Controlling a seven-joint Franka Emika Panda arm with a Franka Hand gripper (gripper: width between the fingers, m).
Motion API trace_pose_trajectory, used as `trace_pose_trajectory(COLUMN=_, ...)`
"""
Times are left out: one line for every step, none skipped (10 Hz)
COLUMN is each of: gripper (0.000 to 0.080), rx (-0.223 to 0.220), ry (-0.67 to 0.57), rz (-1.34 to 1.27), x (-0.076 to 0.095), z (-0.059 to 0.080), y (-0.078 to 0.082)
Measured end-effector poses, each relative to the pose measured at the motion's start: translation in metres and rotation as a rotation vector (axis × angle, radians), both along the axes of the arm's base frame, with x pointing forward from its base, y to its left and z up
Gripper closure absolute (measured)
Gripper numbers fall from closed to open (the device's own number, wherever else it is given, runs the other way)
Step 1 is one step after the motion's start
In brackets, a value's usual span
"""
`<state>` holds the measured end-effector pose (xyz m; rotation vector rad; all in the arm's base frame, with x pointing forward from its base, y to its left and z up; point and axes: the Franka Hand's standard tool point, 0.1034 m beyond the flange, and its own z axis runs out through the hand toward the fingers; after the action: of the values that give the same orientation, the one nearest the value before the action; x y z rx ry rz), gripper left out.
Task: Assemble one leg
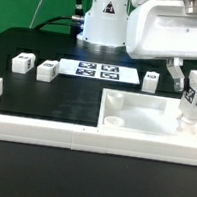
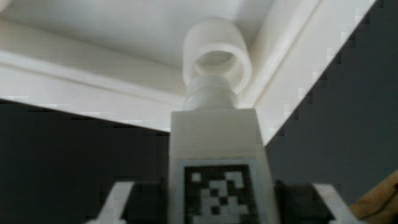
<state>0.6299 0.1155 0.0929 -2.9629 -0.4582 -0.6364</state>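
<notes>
The pincer (image 1: 193, 79) pinches the leg (image 1: 196, 99) and holds it upright over the panel (image 1: 134, 119), at 3 o'clock in the exterior view. This is the fitting step. Next, the leg must go straight down into the panel's corner. It may be touching already.

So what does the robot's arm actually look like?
The arm is smooth, rounded and glossy white, ending in a bulky, boxy white gripper. Its fingers look narrow and greyish. No markings are readable.
</notes>
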Motion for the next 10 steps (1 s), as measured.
trace_pose_trajectory(gripper=0.0509, rx=0.0, ry=-0.003, rz=0.002, x=-0.002, z=-0.006, y=0.002)
trace_pose_trajectory(gripper=0.0509, rx=0.0, ry=0.005, rz=0.004, x=-0.005, z=-0.01, y=0.003)
trace_pose_trajectory(gripper=0.0509, rx=-0.001, ry=0.007, rz=0.007, x=-0.007, z=-0.012, y=0.005)
trace_pose_trajectory(gripper=0.0509, rx=-0.001, ry=0.003, rz=0.005, x=-0.007, z=-0.013, y=0.004)
trace_pose_trajectory(gripper=0.0509, rx=0.0, ry=0.0, rz=0.005, x=-0.007, z=-0.014, y=0.004)
trace_pose_trajectory(gripper=0.0509, rx=0.0, ry=0.002, rz=0.005, x=-0.009, z=-0.019, y=0.004)
trace_pose_trajectory(gripper=0.0509, rx=0.0, ry=-0.005, rz=0.003, x=-0.009, z=-0.022, y=0.004)
trace_pose_trajectory(gripper=0.0509, rx=0.001, ry=-0.024, rz=0.0, x=-0.008, z=-0.024, y=0.004)
trace_pose_trajectory(gripper=0.0509, rx=0.002, ry=-0.038, rz=-0.002, x=-0.008, z=-0.024, y=0.003)
trace_pose_trajectory(gripper=0.0509, rx=0.002, ry=-0.042, rz=-0.002, x=-0.008, z=-0.024, y=0.003)
